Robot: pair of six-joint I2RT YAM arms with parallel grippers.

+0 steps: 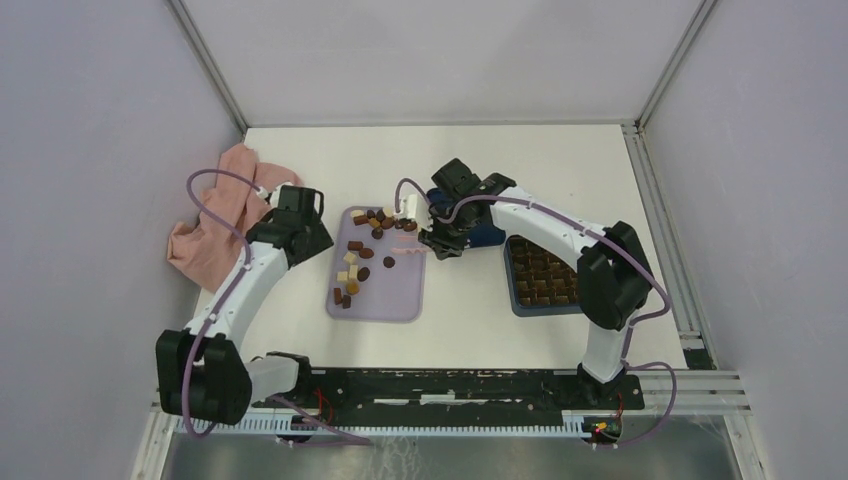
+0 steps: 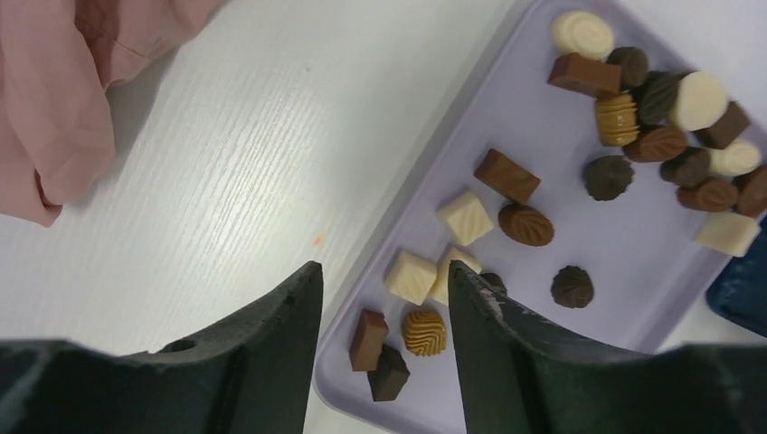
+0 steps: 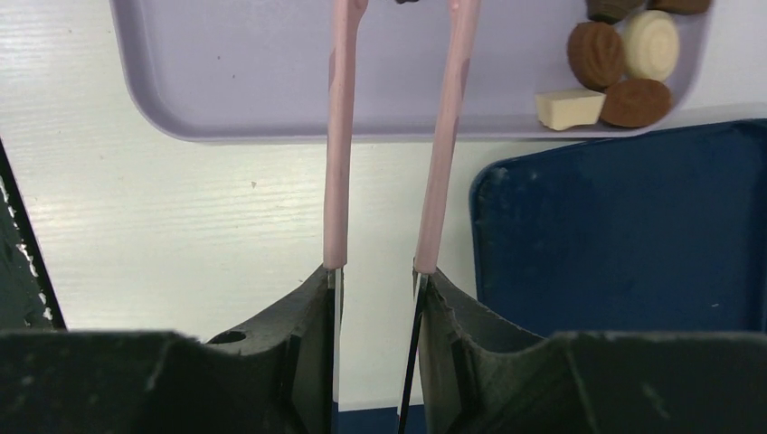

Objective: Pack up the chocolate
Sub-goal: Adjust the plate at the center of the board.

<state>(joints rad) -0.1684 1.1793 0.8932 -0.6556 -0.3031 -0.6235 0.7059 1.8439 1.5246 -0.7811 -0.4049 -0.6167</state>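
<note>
- I judge this to be the picking step. My right hand (image 3: 375, 276) is clenched on the pink tongs (image 3: 339, 136), one finger pressing each arm, and the tongs reach out over the lilac tray (image 3: 235, 99).
- The tong tips run off the top of the right wrist view, so I cannot tell whether a piece is pinched between them.
- The chocolate (image 2: 525, 223) lies loose on the tray: a cluster at the far end, scattered pieces across the middle, and a few near the front left corner.
- My left hand (image 2: 384, 271) is released. Its fingers are apart with nothing between them, and it hovers over the tray's left edge.
- The dark blue box (image 1: 518, 303) with its brown grid sits on the desk (image 1: 470, 320) to the right of the tray. From above I cannot tell how many compartments are filled. With this much on the tray, I judge the packing far from done.
- Next, I need the tips closed on a single piece, lifted clear of the tray rim. Then it goes rightward past the dark blue lid (image 3: 624, 235) to a free compartment.
- The squeeze has to be gentle, because a small hard piece could flick out sideways.
- I would keep the left hand out of the tongs' path.
</note>
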